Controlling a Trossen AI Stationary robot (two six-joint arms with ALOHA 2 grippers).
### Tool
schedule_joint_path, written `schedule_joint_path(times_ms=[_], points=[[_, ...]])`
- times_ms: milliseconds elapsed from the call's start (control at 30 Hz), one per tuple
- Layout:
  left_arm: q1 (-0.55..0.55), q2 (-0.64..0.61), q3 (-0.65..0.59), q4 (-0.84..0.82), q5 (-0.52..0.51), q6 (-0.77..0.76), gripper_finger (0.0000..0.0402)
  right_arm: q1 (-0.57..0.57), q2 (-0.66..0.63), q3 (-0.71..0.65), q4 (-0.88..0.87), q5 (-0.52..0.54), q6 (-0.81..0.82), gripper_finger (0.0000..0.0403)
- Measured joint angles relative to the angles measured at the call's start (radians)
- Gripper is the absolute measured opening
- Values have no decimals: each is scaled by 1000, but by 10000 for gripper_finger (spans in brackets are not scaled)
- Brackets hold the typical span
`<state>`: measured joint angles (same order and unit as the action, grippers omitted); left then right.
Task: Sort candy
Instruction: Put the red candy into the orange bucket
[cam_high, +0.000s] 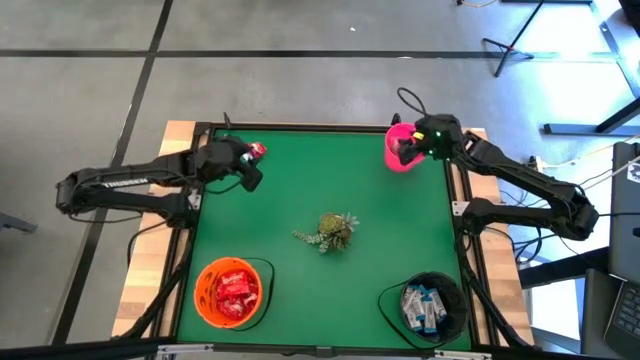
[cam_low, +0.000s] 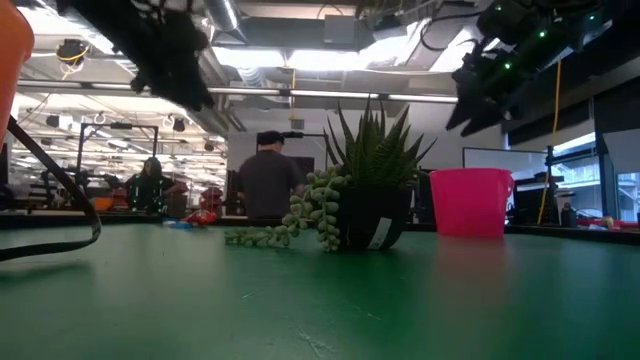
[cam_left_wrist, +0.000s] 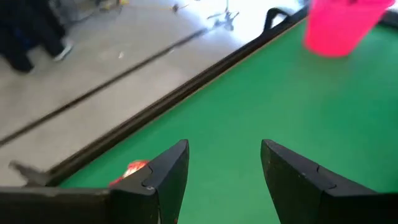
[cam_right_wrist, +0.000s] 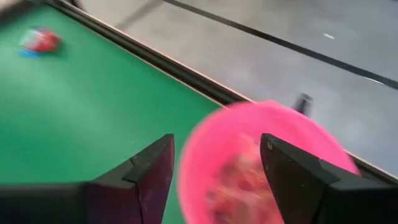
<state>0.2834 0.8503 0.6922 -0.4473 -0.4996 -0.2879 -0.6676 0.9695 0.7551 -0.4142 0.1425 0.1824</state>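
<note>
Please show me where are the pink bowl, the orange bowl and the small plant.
pink bowl (cam_high: 398, 160), high view, on its rim near the right gripper.
orange bowl (cam_high: 205, 278), high view, on its left rim.
small plant (cam_low: 375, 150), low view, on the spiky green leaves.

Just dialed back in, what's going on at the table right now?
Candy sorting is nearly done. The right claw hangs open over the pink bowl at the far right corner, which holds some sweets. The left claw is open at the far left, beside the one red candy left loose on the green mat. The orange bowl holds red packets and the black bowl white-and-blue ones. A small plant sits mid-table.
</note>
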Motion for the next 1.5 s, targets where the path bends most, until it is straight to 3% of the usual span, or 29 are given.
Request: schedule_joint_path(times_ms=[333, 567, 733, 1000, 1233, 1500], points=[[323, 246, -1, -49, 208, 35, 190, 17, 0, 0, 180, -251, 47, 209], [456, 477, 86, -72, 279, 60, 190, 141, 0, 0, 231, -165, 42, 198], [499, 602, 198, -131, 282, 60, 190, 202, 0, 0, 234, -108, 29, 198], [541, 760, 328, -203, 290, 63, 190, 218, 0, 0, 234, -107, 28, 198], [555, 854, 340, -217, 338, 87, 190, 221, 0, 0, 230, -126, 31, 198], [556, 865, 340, -223, 404, 127, 170, 265, 0, 0, 232, -125, 36, 198]])
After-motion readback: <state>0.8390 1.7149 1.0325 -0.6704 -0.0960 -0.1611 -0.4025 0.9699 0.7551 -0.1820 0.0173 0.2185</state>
